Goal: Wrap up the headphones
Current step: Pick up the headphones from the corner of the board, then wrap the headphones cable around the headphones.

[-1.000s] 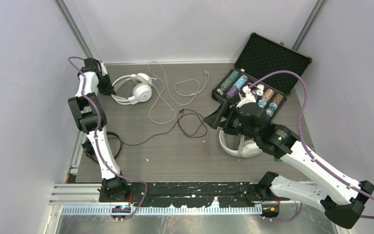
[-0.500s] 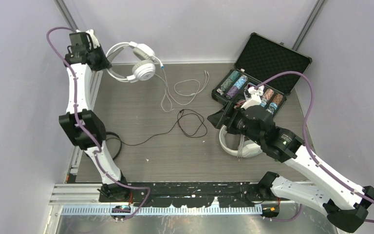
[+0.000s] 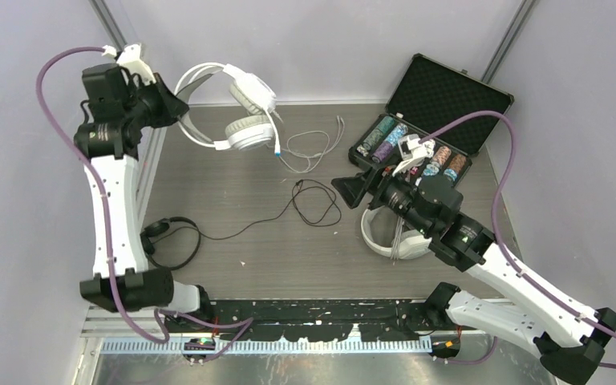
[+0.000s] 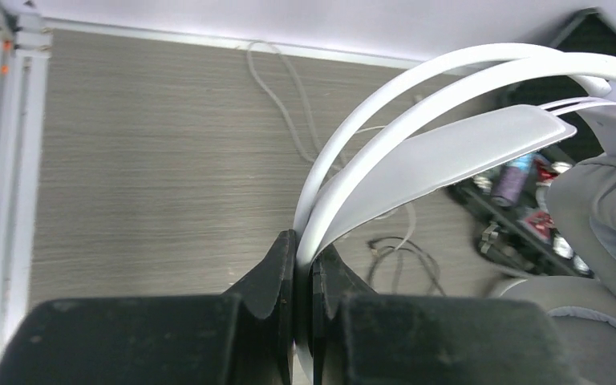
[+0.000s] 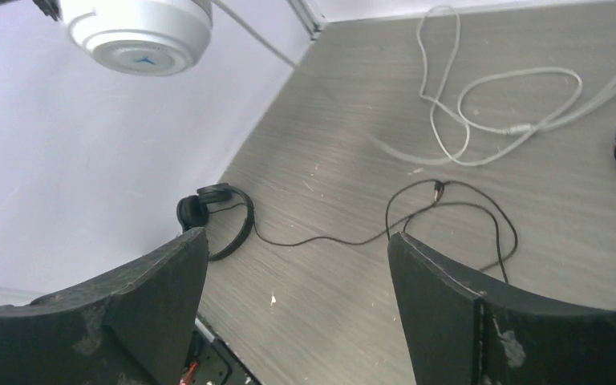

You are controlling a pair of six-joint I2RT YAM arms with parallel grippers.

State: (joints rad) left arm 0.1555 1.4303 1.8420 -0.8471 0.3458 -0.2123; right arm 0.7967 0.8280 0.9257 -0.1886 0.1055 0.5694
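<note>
Left claw (image 3: 181, 107) clamped shut on the headband of a white headset (image 3: 245, 108); left wrist view shows both pads pressed together on the thin band (image 4: 417, 152), fingers (image 4: 269, 277) tight either side; headset held up in the air at the far-left corner, clear of the tabletop (image 3: 208, 176); cups hang to the right of the claw, lower cup cushion-up; the same cup shows at the top left of the right wrist view (image 5: 138, 28).
Thin white cable (image 3: 313, 144) drops from the lower cup and lies in loose loops on the tabletop, far middle; also in the right wrist view (image 5: 489, 104); cannot tell if all the loops belong to one cable.
Right claw (image 3: 351, 192) spread wide apart, holding nothing; it sits above the tabletop right of centre, pointing left; right wrist view has both fingers (image 5: 152, 297) well apart with bare tabletop between them.
Second white headset (image 3: 373, 239) flat on the tabletop, mostly hidden under the right wrist; only its arc shows.
Black headset (image 3: 168, 241) lies at the left edge near the left arm, also seen from the right wrist (image 5: 212, 212); black cable (image 3: 309, 204) runs from it across the middle and ends in a loose tangle just beside the right claw.
Black case (image 3: 449, 92) open at the far right, lid up, rows of poker chips (image 3: 405, 144) inside.
</note>
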